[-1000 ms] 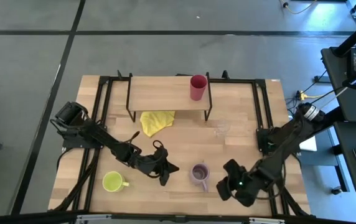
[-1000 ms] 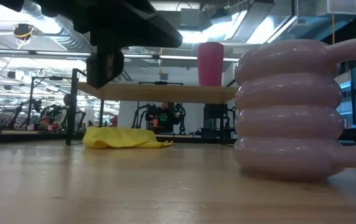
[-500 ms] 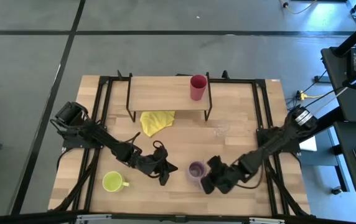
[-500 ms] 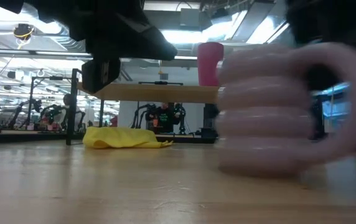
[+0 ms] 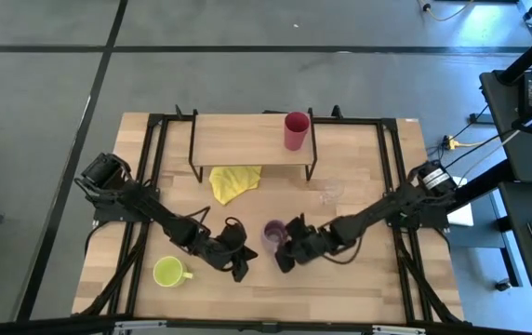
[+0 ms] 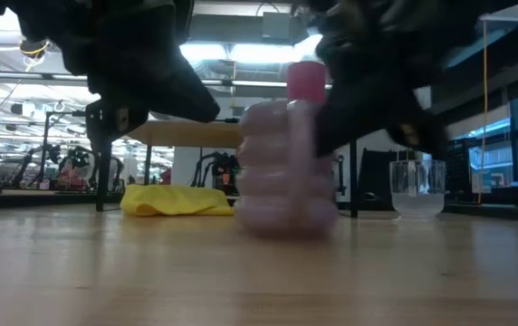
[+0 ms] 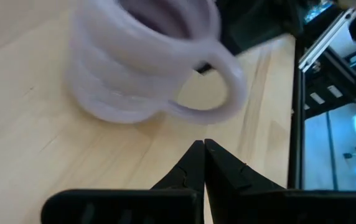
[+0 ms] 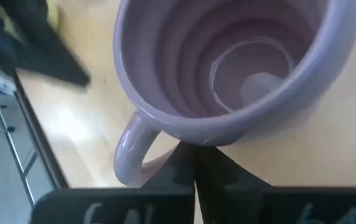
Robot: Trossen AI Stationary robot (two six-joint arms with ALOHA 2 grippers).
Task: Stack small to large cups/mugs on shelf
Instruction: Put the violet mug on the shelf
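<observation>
The lilac mug (image 5: 273, 233) stands upright on the table between both grippers, its handle (image 7: 228, 87) toward the near side. My right gripper (image 8: 192, 152) is shut at the mug's near-right side (image 5: 289, 253). My left gripper (image 7: 203, 146) is shut and sits just left of the mug (image 5: 241, 263), its tips a little short of the handle. The red cup (image 5: 296, 130) stands on the shelf (image 5: 238, 140) at its right end. The lime-yellow mug (image 5: 168, 272) sits near the table's near left edge. The clear glass (image 5: 331, 194) stands right of the shelf. My right gripper presses its shut fingertips against the lilac mug's outer wall just under the rim, beside the handle's root (image 8: 196, 138). It comes from the middle of the table's right side, slanting down. The mug stands upright with its base on the table.
A yellow cloth (image 5: 233, 181) lies on the table at the shelf's near edge, partly under it. Black metal rails (image 5: 392, 177) run along the table's left and right sides. Bare tabletop (image 5: 340, 298) lies along the near edge, right of the lime-yellow mug.
My right gripper has swept from the near right corner toward the table's left and far side, reached the lilac mug and pushed it. The mug has slid along the table to the left and away from the near edge, staying upright.
</observation>
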